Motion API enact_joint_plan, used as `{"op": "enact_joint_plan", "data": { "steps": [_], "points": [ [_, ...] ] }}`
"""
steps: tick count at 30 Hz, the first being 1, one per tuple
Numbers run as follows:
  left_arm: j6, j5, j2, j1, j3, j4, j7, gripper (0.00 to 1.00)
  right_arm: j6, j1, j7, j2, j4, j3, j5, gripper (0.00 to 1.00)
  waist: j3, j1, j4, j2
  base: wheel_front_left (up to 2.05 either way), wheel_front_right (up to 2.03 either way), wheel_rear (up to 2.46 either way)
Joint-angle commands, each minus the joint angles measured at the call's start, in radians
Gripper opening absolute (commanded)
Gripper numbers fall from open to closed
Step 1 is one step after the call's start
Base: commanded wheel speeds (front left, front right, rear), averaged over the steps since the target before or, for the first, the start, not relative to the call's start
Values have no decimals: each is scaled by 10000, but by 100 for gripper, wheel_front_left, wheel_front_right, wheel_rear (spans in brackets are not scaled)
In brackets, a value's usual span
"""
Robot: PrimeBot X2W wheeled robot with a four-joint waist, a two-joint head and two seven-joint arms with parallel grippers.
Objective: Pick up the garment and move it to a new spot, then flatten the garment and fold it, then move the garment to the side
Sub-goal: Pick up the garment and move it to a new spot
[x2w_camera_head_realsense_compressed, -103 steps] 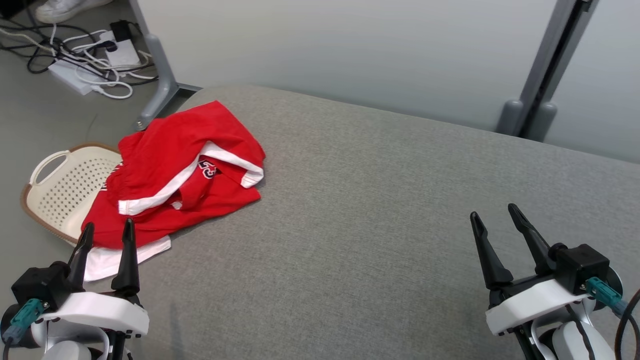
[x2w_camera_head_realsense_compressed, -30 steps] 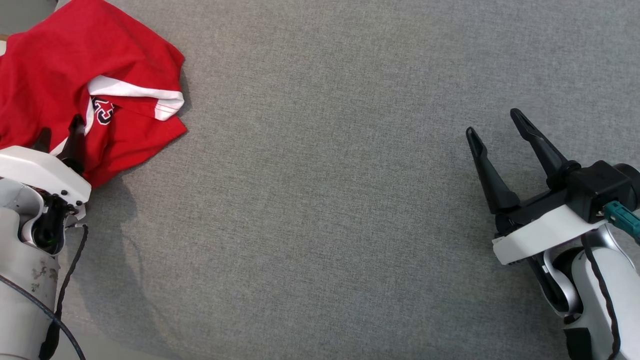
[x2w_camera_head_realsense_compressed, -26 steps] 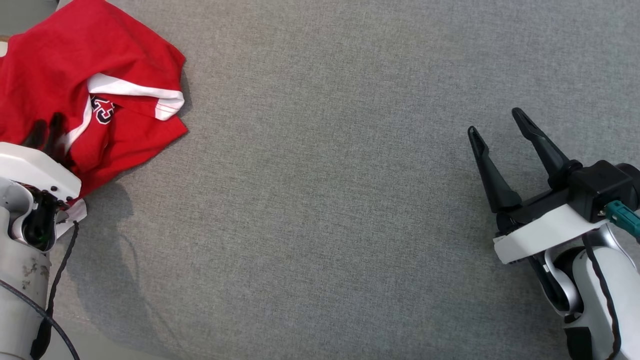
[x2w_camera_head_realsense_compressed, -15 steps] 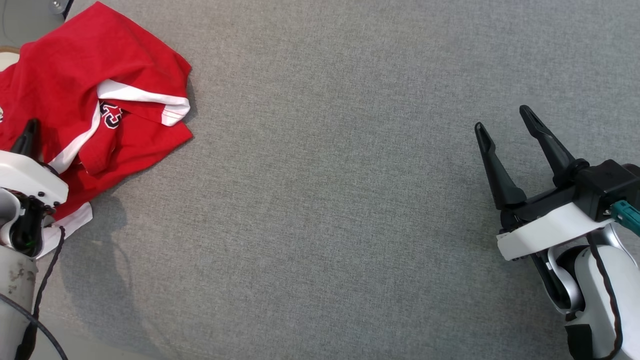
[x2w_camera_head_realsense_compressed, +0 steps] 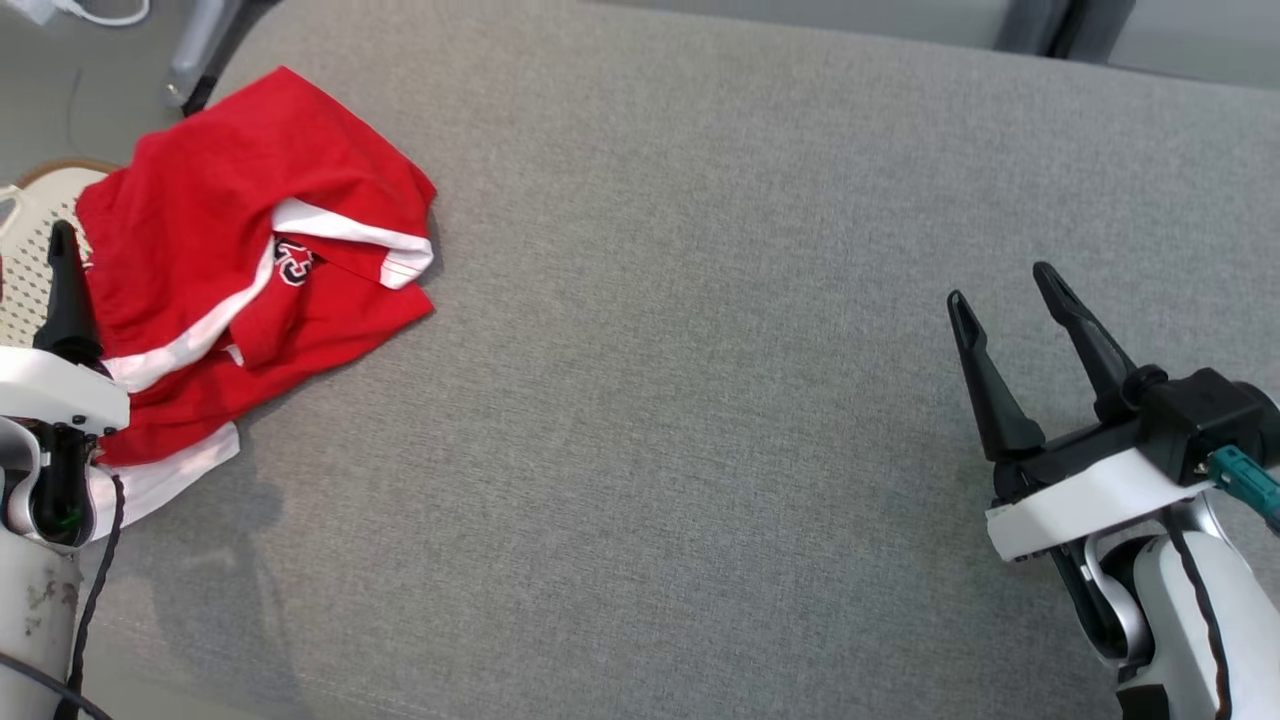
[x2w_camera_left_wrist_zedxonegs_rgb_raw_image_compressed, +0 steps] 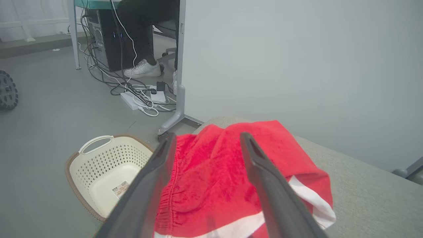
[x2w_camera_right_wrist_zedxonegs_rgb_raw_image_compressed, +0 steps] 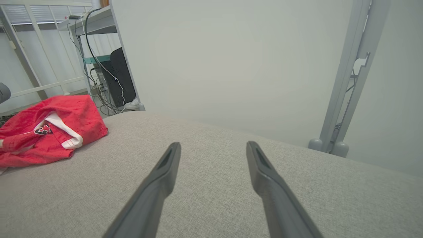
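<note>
The garment (x2w_camera_head_realsense_compressed: 250, 270), red shorts with white trim and a dark logo, lies crumpled at the far left of the grey padded surface (x2w_camera_head_realsense_compressed: 700, 420), part of it hanging past the left edge. In the left wrist view my left gripper (x2w_camera_left_wrist_zedxonegs_rgb_raw_image_compressed: 208, 135) stands open just above the garment (x2w_camera_left_wrist_zedxonegs_rgb_raw_image_compressed: 211, 185), with nothing between its fingers. One of its fingers (x2w_camera_head_realsense_compressed: 66, 300) shows at the garment's left edge in the head view. My right gripper (x2w_camera_head_realsense_compressed: 998, 283) is open over bare surface at the right, far from the garment (x2w_camera_right_wrist_zedxonegs_rgb_raw_image_compressed: 49, 132).
A cream perforated basket (x2w_camera_left_wrist_zedxonegs_rgb_raw_image_compressed: 71, 165) sits on the floor left of the surface, partly under the garment's overhang. Cables and a power strip (x2w_camera_left_wrist_zedxonegs_rgb_raw_image_compressed: 145, 97) lie beyond it by a grey post (x2w_camera_left_wrist_zedxonegs_rgb_raw_image_compressed: 180, 82), near a person's white shoe (x2w_camera_left_wrist_zedxonegs_rgb_raw_image_compressed: 143, 69). A wall backs the surface.
The head camera has tilted up, shifting the whole picture. My left gripper pinched shut over the garment, opened again and drew back to its left edge. The garment lies much as before.
</note>
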Motion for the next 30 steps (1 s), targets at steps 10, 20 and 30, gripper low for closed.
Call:
{"op": "enact_joint_plan", "data": {
  "steps": [10, 20, 30],
  "points": [
    [924, 2383, -757, 3175, 1404, -4377, -39, 100, 23, 660, -138, 110, 166, -70, 127, 100, -1168, 0, 459, 0, 0, 0, 0],
    [1301, 3259, -1257, 5378, 1370, -6073, -41, 100, 23, 1156, -237, 289, 202, -56, 157, 100, -1730, 0, 506, 0, 0, 0, 0],
    [1392, 2988, -1298, 6063, 1408, -6519, 96, 100, 23, 1290, -236, 389, 197, -55, 158, 100, -1835, 0, 454, 0, 0, 0, 0]
  ]
}}
